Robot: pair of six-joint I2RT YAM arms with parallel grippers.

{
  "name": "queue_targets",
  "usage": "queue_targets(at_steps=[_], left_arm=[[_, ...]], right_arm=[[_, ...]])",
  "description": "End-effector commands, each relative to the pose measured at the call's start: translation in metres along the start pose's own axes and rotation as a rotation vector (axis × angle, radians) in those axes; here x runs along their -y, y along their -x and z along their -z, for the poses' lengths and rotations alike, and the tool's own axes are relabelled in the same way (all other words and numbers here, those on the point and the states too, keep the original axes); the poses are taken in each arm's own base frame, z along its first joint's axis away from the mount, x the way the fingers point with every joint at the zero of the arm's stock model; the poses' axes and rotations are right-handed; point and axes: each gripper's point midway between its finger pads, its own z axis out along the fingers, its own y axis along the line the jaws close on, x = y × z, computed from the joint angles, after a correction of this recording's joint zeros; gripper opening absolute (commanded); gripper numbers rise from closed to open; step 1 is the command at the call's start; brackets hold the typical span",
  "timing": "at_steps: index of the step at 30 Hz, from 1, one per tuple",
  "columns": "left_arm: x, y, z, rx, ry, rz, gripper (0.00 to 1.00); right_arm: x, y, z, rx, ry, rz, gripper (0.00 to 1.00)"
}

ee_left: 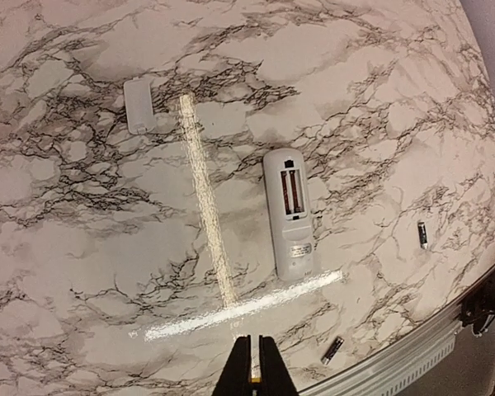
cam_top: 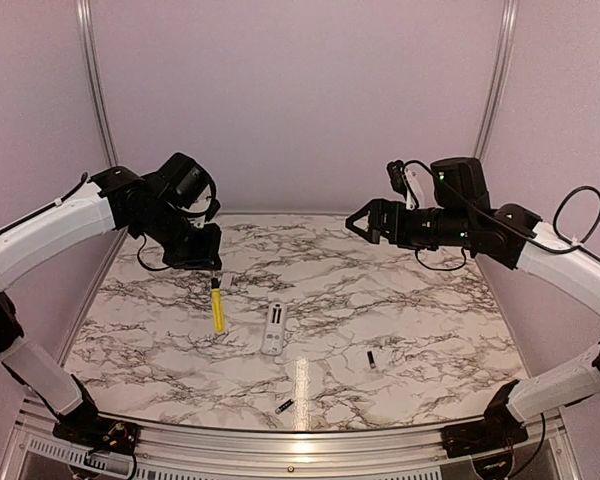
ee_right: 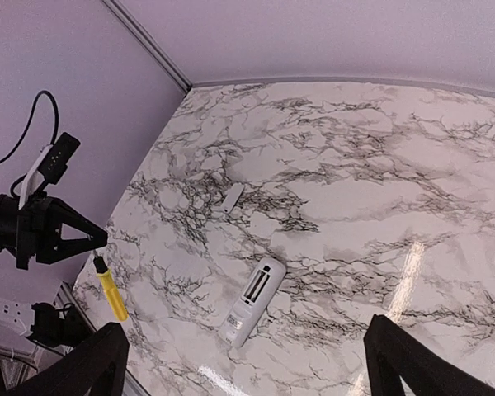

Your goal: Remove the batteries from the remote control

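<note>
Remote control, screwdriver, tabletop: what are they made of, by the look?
Remote control: looks like white moulded plastic, with a smooth matte shell, uniform colour and rounded edges.
Screwdriver: yellow handle, probably plastic; the material of the dark end is unclear.
Tabletop: marble pattern, glossy, mirrors the lights. Probably printed laminate, though real stone can't be excluded.

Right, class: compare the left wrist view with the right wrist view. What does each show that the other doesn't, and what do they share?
Only the left wrist view: two batteries lying loose on the table. Only the right wrist view: the yellow-handled screwdriver at full length, hanging from the shut left hand. Both: the remote control with its open compartment face up, and the small white cover.
</note>
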Motion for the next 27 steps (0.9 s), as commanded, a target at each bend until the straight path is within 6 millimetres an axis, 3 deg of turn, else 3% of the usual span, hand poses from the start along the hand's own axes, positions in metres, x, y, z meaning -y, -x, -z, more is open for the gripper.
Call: queue_targets(at_steps=[1, 8, 16, 27], left_arm=[[-0.033, -0.026, -0.019, -0.167, 0.138, -0.044, 0.0], [-0.057, -0.036, -0.062, -0.278, 0.223, -0.069, 0.0], [-0.065, -0.029, -0.098, -0.305, 0.238, -0.079, 0.0], [-0.083, -0.039, -0.15, -0.346, 0.267, -0.033, 0.0]], right_arm=[[0.002, 0.012, 0.007, 0.008, -0.041, 0.022, 0.98], [0.005, 0.011, 0.009, 0.006, -0.057, 0.013, 0.98], [0.008, 0.011, 0.011, 0.015, -0.074, 0.008, 0.99], [0.017, 0.007, 0.011, 0.023, -0.111, 0.012, 0.98]])
